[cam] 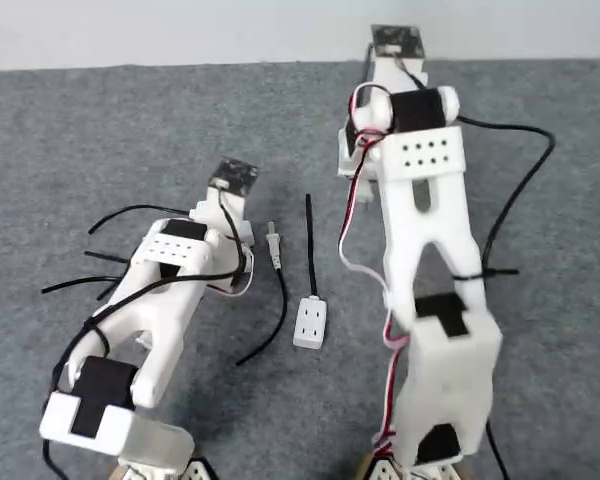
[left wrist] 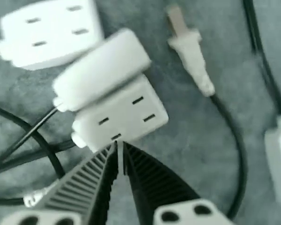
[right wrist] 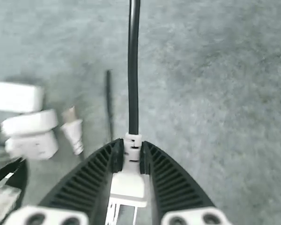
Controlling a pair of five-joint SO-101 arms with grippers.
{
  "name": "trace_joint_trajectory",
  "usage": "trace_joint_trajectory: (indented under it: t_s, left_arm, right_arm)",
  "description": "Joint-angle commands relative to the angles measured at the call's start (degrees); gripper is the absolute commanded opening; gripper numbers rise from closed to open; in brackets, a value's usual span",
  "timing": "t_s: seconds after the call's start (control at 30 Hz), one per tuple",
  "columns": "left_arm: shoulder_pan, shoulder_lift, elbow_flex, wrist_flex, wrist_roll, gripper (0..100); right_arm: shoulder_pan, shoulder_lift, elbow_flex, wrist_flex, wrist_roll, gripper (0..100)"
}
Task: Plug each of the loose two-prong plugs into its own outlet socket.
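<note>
So we've got a grey carpet-like table [cam: 540, 300], with the right arm [cam: 425, 230] reaching tall toward the far edge and the left arm [cam: 170, 290] bent low on the other side. Between them lies a white outlet block [cam: 311, 322] with its black cord [cam: 308, 230] running straight away from it. Just beside that cord sits the loose plug [cam: 273, 243], prongs aimed at the far side, its own lead curling back toward the arm bases. Nothing is touching that plug. The left wrist camera gives us three more white pieces. The near socket block [left wrist: 124, 117] has a white body sitting on top of it, and the far socket block [left wrist: 47, 28] lies just past it. The left pincer [left wrist: 120, 147] has its jaws closed together, tips right at the edge of the near socket block. The right pincer [right wrist: 131, 144] is clamped on a white moulded piece [right wrist: 129, 180] with a black lead running off ahead. Honestly, we can't tell from that angle whether it's a plug or a socket end. Our read is that we're early in the job, at the lining-up stage, with the loose plug not yet in any socket. The next move calls for the right pincer to bring its piece over to the socket block. Then the prongs need to come square to a free pair of slots while the socket is held steady.
</note>
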Motion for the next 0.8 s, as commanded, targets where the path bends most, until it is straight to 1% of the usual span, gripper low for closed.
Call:
trace_joint_trajectory:
  t_s: [0.0, 0.1, 0.17, 0.27, 0.43, 0.57, 0.77]
  left_arm:
    - [0.0, -0.2, -1.5, 3.7, -4.8, 1]
    - [0.0, 0.1, -1.5, 3.8, -5.4, 1]
    - [0.0, 0.1, -1.6, 3.9, -5.4, 1]
    - [0.0, 0.1, -1.6, 3.9, -5.4, 1]
    - [-0.1, 0.1, -1.6, 3.9, -5.5, 1]
    - [0.0, -0.3, -1.3, 3.9, -6.9, 1]
    - [1.5, -0.4, -0.8, 4.5, -7.9, 1]
  right_arm:
    - [-4.1, -14.5, 6.9, 2.2, 0.4, 0.7]
    - [-8.7, -22.3, 15.5, 2.1, 1.6, 0.8]
    - [-11.9, -26.7, 23.4, 0.0, 3.2, 0.8]
    - [-15.2, -32.7, 36.7, -5.5, 5.0, 0.8]
    - [-17.5, -42.9, 55.1, -16.3, 7.0, 0.8]
    - [-17.7, -47.4, 60.4, -20.5, 7.0, 0.8]
    - [-17.7, -48.0, 60.7, -20.7, 6.9, 0.8]
